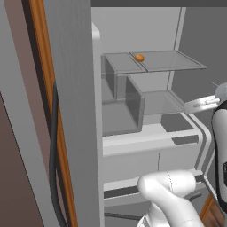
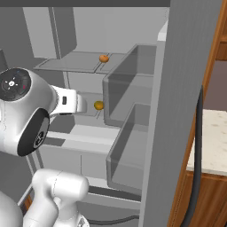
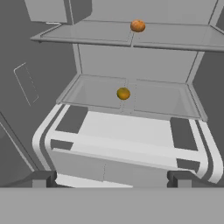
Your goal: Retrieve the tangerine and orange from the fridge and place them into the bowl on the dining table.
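1. Orange-coloured fruit: we see one fruit (image 3: 138,26) on the upper glass shelf (image 3: 175,37) of the open fridge (image 3: 131,131), and a yellower one (image 3: 123,93) on the shelf below (image 3: 162,98).
2. We see the gripper (image 3: 111,178) facing the shelves, fingers spread wide, holding nothing.
3. Risk, in our judgement: smooth glass lets a nudged round fruit roll away.
4. The grey door bins (image 2: 128,133) crowd the approach.

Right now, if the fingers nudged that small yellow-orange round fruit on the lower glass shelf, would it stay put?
Probably not: the small yellow-orange round fruit looks ball-shaped, so it may roll. The smooth lower glass shelf shows no lip, so it likely slides easily.
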